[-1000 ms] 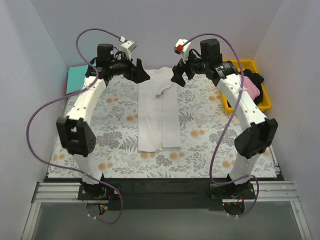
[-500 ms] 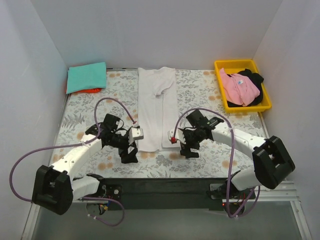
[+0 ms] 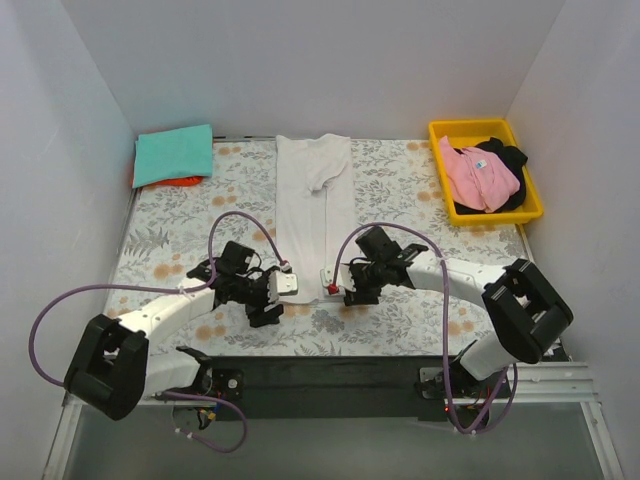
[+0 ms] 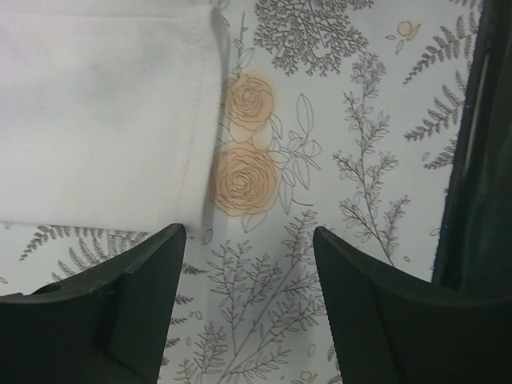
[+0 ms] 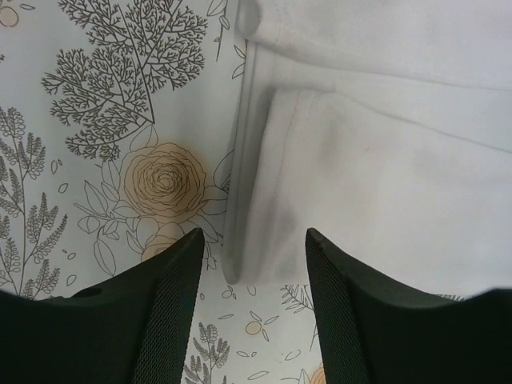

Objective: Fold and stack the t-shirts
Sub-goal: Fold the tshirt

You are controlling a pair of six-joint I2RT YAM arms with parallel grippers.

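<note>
Judging by the layout, two shirts seemed done: the folded teal cloth t-shirt (image 3: 173,153) lay on the orange t-shirt (image 3: 175,181), far left. The white cloth t-shirt (image 3: 313,215) lay mid-table as a long strip; the left gripper (image 4: 248,240) and right gripper (image 5: 254,240) stood spread and empty at its near hem. The pink t-shirt (image 3: 480,175) and black t-shirt (image 3: 510,158) waited in the yellow plastic bin (image 3: 447,128).

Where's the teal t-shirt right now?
In the top external view, the teal t-shirt lies folded at the far left corner of the table, on top of the orange t-shirt, well left of the long white t-shirt.
</note>
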